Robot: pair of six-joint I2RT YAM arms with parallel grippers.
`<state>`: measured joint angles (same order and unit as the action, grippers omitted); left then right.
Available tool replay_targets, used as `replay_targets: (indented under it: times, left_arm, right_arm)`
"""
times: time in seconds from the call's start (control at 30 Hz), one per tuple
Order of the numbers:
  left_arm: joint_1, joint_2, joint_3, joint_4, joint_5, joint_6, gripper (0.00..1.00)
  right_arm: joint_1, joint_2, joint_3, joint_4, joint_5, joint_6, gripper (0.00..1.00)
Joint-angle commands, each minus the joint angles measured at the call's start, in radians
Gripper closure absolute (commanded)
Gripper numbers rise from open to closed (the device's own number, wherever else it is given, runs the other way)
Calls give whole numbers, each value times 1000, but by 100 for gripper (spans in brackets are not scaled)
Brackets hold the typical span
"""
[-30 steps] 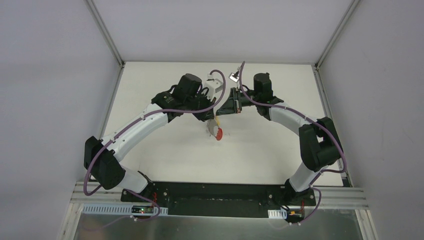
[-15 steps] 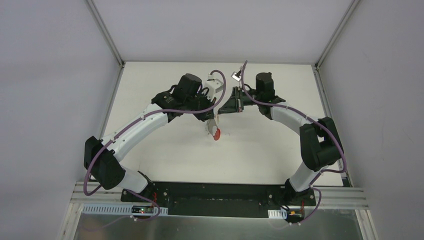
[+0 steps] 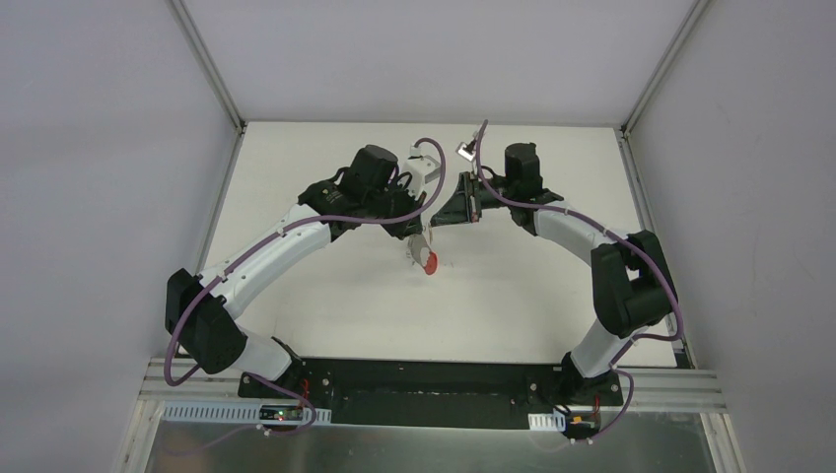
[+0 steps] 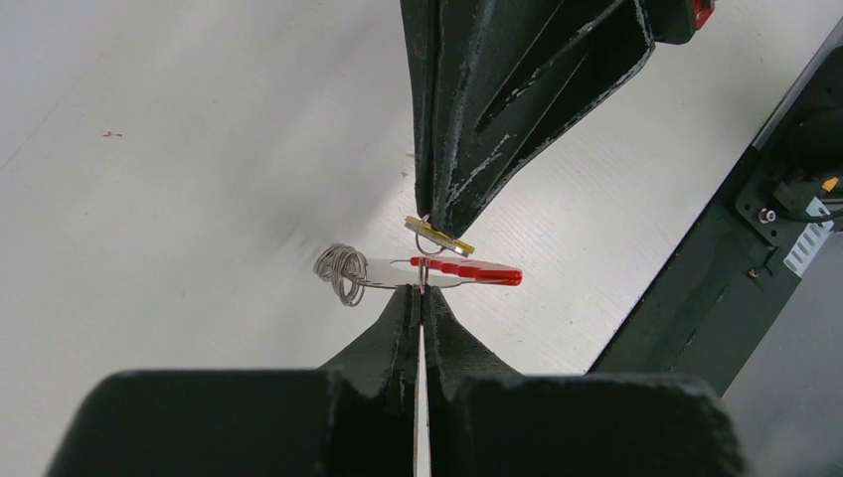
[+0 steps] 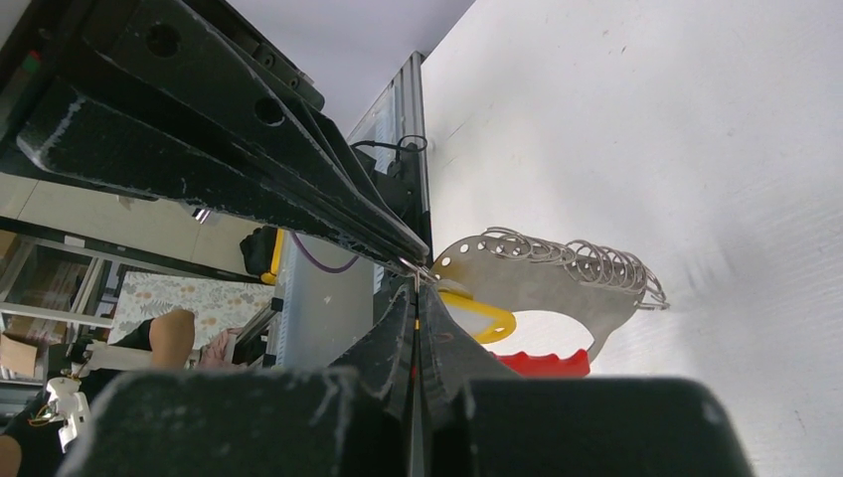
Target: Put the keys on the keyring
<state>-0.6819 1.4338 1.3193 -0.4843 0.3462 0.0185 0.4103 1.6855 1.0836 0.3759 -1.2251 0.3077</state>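
Meeting over the middle of the table (image 3: 532,305), the two arms show the threading step. Left gripper (image 4: 419,294), entering from 6 o'clock in its own wrist view, is closed tight on a thin wire ring, with the keys' flat grey metal seen beyond the fingertips. The loop heads (image 4: 341,271) bunch toward 9 o'clock and the red band (image 4: 484,272) points toward 3 o'clock. Right gripper (image 4: 438,221) descends from 12 o'clock, pinched together on a yellow tag (image 4: 443,238) that carries a thin wire loop, judged to be the keyring (image 4: 427,244). Tag and keys lie just beside each other; whether wire and metal touch cannot be told. By judgement, no key is on the keyring yet, so the task is at alignment, early in its course. The next move calls for a small, precise approach of the right gripper, bringing the wire's open end into one loop head while the left gripper holds the bunch steady. Slight misalignment would let the wire slide off the metal.
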Motion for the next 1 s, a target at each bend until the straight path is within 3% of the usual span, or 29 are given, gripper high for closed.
replay_targets:
  times: [0.0,0.2,0.97]
  left_arm:
    - [-13,-36,0,30,-12,20,100]
    - [-13,-33,0,32,-14,24,100]
    - [-10,-51,-3,20,2,36,100]
  right_arm:
    - [5,-11,18,29,-65,-10,100]
    - [14,0,4,130,-83,80,100]
    - [22,20,9,63,-53,9,100]
